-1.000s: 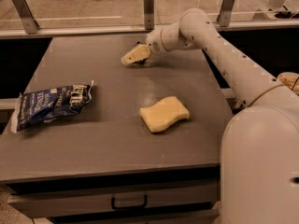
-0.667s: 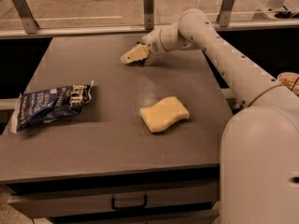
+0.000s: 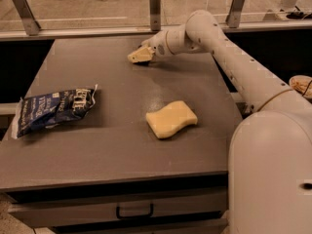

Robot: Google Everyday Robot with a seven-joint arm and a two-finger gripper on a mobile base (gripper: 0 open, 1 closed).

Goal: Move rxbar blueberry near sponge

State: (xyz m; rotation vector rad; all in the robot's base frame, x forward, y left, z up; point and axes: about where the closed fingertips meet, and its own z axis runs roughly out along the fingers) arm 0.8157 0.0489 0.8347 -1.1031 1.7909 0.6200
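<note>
Frankly, I cannot pick out the rxbar blueberry; I judge it lies hidden beneath the gripper, which sits low at the far middle of the surface. So I cannot tell its long axis; the jaws are partly open and closing. The sponge lies well apart, toward the front.

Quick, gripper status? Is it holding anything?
Gripper: low at the far side of the table, beyond the sponge; it is partly open and closing; whether it is holding anything cannot be told.
</note>
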